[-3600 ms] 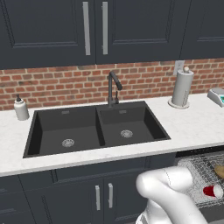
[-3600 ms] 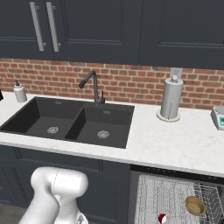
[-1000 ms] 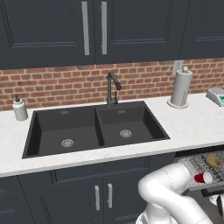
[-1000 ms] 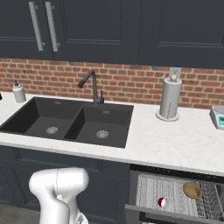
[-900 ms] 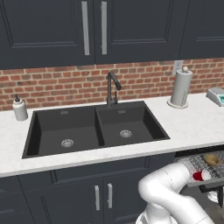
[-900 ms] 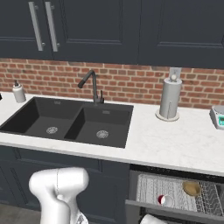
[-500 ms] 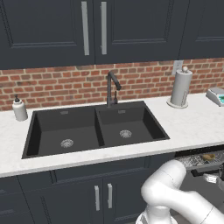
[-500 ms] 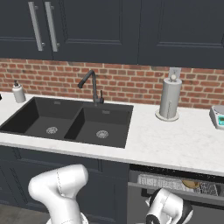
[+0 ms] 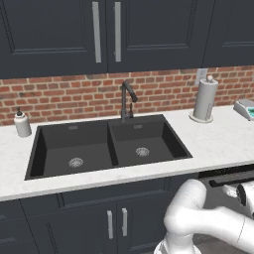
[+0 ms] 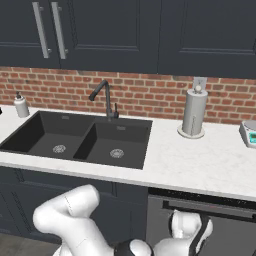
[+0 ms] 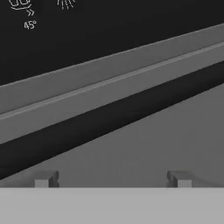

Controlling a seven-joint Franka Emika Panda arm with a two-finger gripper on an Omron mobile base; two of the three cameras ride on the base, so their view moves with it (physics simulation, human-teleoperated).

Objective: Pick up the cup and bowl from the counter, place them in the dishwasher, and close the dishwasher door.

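Observation:
The dishwasher door (image 10: 226, 232) stands upright under the counter (image 10: 200, 165), its black top strip and bar handle (image 10: 220, 209) facing out. My hand presses close to the door front in the right base view. In the hand view my gripper (image 11: 111, 179) is open, its fingertips (image 11: 43, 179) wide apart right in front of the dishwasher door (image 11: 144, 153), with the handle (image 11: 109, 94) crossing above them. Nothing is between the fingers. The cup and the bowl are out of view. The dishwasher's top strip (image 9: 225, 173) also shows at the right of the left base view.
A black double sink (image 9: 99, 144) with a tap (image 9: 126, 99) sits in the counter (image 9: 218, 144). A paper-towel roll (image 9: 205, 99), a grey-and-teal device (image 9: 246, 108) and a soap bottle (image 9: 22, 124) stand by the brick wall. Dark cabinets (image 9: 116, 223) are below.
The door has swung up from open to upright, hiding the rack with the red cup and the bowl. My arm has followed it round to the door front.

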